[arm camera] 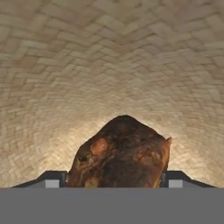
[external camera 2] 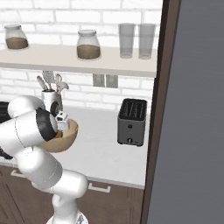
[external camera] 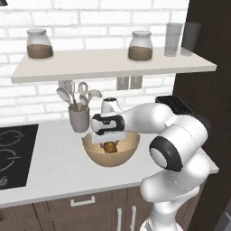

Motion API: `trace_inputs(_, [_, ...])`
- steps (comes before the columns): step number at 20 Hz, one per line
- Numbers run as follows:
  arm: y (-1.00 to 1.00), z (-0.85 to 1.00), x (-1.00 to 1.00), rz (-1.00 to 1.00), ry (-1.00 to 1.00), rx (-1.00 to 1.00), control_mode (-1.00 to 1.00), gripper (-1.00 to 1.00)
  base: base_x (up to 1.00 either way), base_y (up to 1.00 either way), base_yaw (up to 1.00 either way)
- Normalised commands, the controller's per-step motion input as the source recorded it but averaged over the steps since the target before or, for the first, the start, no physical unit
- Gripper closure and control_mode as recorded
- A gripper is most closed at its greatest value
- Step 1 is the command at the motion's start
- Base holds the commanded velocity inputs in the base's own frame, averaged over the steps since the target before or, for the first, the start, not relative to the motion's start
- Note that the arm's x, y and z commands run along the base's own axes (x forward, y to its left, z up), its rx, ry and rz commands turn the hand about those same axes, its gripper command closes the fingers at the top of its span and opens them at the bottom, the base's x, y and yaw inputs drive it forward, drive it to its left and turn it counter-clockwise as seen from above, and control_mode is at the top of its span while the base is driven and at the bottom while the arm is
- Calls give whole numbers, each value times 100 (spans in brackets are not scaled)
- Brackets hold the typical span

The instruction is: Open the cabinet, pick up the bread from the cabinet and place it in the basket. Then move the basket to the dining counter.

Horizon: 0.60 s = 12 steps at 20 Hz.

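1. Bread [arm camera: 122,153] is down inside the basket [external camera: 131,151], sitting between the two fingertips in the hand view, with the woven wall curving up all around it. From the left base view it's a dark lump low in the bowl under the gripper [external camera: 109,145].
2. Jaws look spread wide with the bread between them. Can't tell from the pictures if the pads are touching the crust or just off it, so it reads as a release rather than a firm grip.
3. Doing this step well probably means letting the fingers clear both sides before lifting, then pulling straight up so a fingertip doesn't drag the bread or tip the basket.
4. Basket sits on the worktop [external camera: 54,167] right by the utensil holder [external camera: 79,118], so the arm shouldn't swing that way on the way out.
5. After that the robot needs a hold on the rim for the carry to the dining counter, so backing off cleanly matters.
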Motion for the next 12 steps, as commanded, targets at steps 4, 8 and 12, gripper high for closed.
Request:
trace_inputs(4, [3, -20, 2, 0, 4, -1, -100, 100, 0, 0, 0])
trace_inputs(8, [0, 0, 0, 0, 0, 0, -100, 100, 0, 0, 0])
trace_inputs(12, [0, 0, -2, 0, 0, 0, -100, 100, 0, 0, 0])
